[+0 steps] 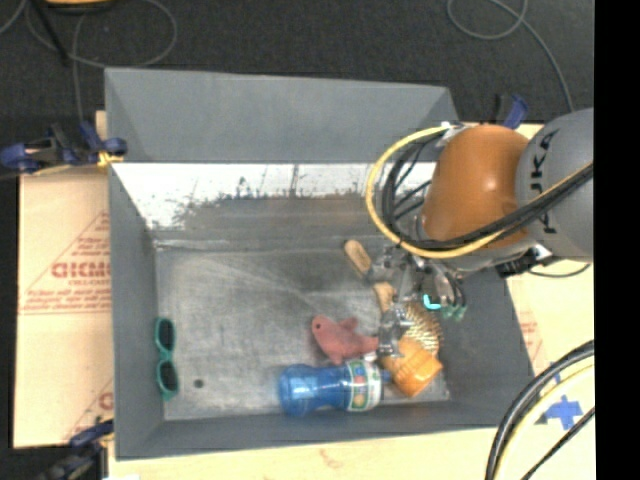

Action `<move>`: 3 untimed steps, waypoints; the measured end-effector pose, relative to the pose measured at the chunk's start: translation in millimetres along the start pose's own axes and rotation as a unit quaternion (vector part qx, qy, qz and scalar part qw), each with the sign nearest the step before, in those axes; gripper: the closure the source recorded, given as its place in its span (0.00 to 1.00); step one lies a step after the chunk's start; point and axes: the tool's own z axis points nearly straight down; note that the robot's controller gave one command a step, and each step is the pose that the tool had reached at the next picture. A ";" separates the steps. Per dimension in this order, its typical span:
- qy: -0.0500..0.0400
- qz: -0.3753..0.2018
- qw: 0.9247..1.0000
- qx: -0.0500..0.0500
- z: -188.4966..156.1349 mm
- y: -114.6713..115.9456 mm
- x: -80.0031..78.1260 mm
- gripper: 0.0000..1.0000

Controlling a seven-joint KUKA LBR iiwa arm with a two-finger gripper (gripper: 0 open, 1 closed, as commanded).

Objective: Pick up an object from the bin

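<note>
Orange chunky piece (418,373) lies near the bin's (130,268) front right corner, beside the blue bottle (325,388). The claw (393,336) hangs close over its back edge; you cannot tell whether it is spread or pressed together. Likely light, rigid plastic: grip across its narrow sides.

In the lower right of the grey bin (250,148), a small cluster lies under the end effector (398,328). A dull red, lumpy piece (338,338) lies flat at the cluster's left. Just below it, a blue bottle (322,389) with a printed label lies on its side, its length running left to right. An orange block (415,373) sits at the bottle's right end, with a bristled brush (427,335) just above it. Two tan pieces (357,256) lie further up. Teal sunglasses (165,358) lie well apart, by the left wall.
</note>
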 end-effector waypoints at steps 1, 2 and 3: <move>-0.004 0.000 1.000 0.000 -4.1 -0.2 -1.8 0.00; -0.006 0.109 0.994 -0.001 82.9 10.2 -4.8 1.00; -0.006 0.108 0.994 -0.001 82.9 10.1 -4.8 1.00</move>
